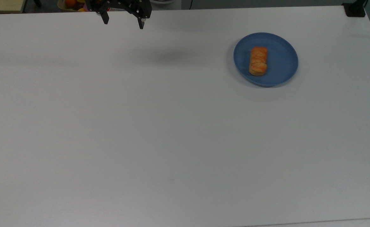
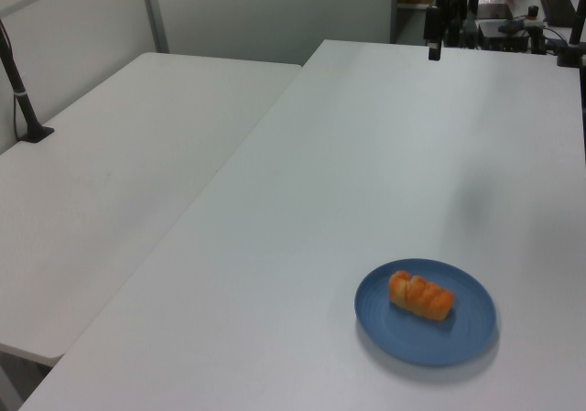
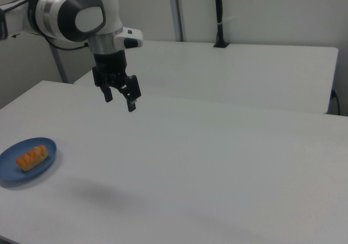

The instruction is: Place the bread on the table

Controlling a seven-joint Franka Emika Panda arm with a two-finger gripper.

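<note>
Gripper hung spread wide and empty above the white worktop, well apart from the bread, which lay on a blue plate.

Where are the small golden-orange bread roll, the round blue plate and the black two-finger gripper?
Small golden-orange bread roll [image 1: 258,61], top view, middle of its top.
Round blue plate [image 1: 283,60], top view, bare surface beside the roll.
Black two-finger gripper [image 3: 120,99], right view, midway between its open fingertips.

The top view looks steeply down on the white counter. The left and right views look across it from opposite ends. All three share the blue plate.
</note>
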